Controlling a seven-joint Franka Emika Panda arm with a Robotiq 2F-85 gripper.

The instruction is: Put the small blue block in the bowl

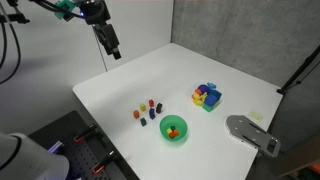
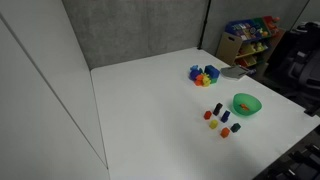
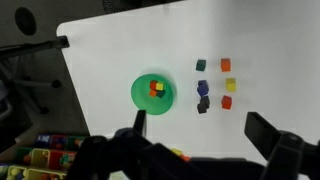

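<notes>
- Approach step: the hand [image 1: 116, 53] hangs high over the bench [image 1: 200, 60], fingers apart and empty.
- The small blue block [image 3: 203, 88] sits among other tiny blocks near the bowl [image 3: 137, 92].
- Next: descend and straddle it alone.

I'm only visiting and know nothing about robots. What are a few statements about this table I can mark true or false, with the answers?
1. The gripper is clamped on a block. False: in the wrist view its fingers are apart and hold nothing.
2. The green bowl already has something in it. True: a small orange-red piece.
3. The small blue block lies on the table, outside the bowl. True.
4. The grey plate-like object sits between the bowl and the tiny blocks. False: it lies on the bowl's far side from them.
</notes>
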